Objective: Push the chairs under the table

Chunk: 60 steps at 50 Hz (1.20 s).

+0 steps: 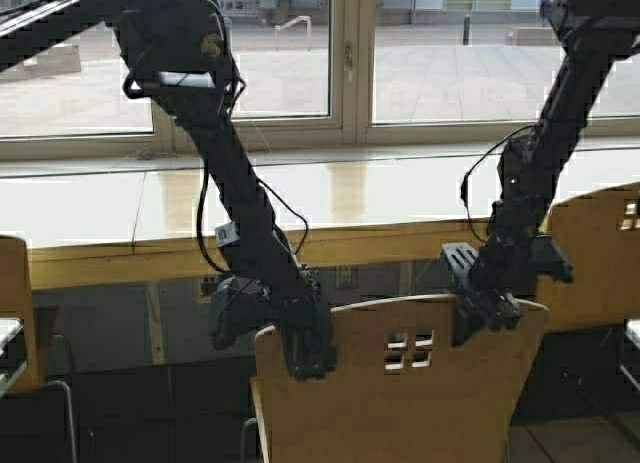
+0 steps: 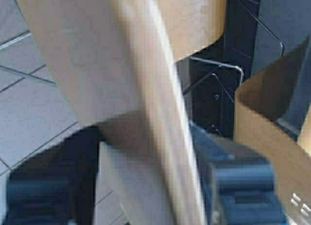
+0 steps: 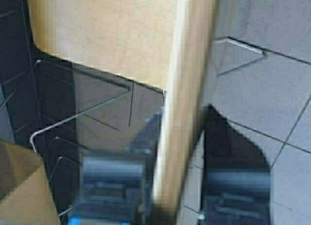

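Observation:
A tan plywood chair (image 1: 400,383) with four small square holes in its backrest stands at the front centre, facing the long cream-topped table (image 1: 330,198). My left gripper (image 1: 305,348) straddles the left top corner of the backrest, and my right gripper (image 1: 487,308) straddles the right top corner. In the left wrist view the backrest edge (image 2: 160,113) runs between the open gripper's (image 2: 146,200) fingers (image 2: 243,191). The right wrist view shows the same: the edge (image 3: 184,89) passes through the open gripper (image 3: 180,196), close to one finger (image 3: 112,181). Tiled floor shows beside it.
A second tan chair (image 1: 600,253) stands at the right with its back against the table's wood front edge. Part of a third chair (image 1: 12,303) shows at the far left. Large windows (image 1: 280,53) rise behind the table. Thin metal chair legs (image 3: 77,113) stand under the table.

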Tool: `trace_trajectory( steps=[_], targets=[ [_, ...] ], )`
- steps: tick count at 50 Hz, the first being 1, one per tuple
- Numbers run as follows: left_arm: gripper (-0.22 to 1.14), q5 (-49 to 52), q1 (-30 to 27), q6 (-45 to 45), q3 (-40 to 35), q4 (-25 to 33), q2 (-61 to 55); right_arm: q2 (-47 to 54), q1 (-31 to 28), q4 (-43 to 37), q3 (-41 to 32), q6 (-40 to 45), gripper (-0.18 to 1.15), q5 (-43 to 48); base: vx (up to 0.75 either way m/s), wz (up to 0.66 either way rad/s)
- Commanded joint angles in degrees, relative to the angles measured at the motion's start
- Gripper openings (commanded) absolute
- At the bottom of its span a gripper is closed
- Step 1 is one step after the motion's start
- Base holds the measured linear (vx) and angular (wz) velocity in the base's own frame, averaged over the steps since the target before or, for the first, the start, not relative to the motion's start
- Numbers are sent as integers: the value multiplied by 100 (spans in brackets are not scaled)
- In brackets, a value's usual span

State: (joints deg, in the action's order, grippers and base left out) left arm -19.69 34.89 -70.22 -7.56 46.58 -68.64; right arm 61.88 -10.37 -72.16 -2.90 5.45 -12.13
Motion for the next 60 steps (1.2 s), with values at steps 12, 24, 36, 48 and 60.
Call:
trace_trajectory(
  steps=[12,24,36,48,60],
  targets=[
    [3,-105,-316,53,571,79,431,-132,-167,193,-70,-79,4,-281,6,1],
    [2,-220,-466,114,554,70,448,-62,-167,308,-158,-88,4,-281,14,1],
    [2,-281,-536,299,721,79,510,79,-167,606,-229,-88,4,-316,19,5],
    [3,-316,-791,369,949,-18,580,79,-229,606,-167,-88,4,-281,21,-1],
    [3,-316,-809,519,1072,-35,677,149,-202,677,-105,-97,4,-316,23,0]
  ],
)
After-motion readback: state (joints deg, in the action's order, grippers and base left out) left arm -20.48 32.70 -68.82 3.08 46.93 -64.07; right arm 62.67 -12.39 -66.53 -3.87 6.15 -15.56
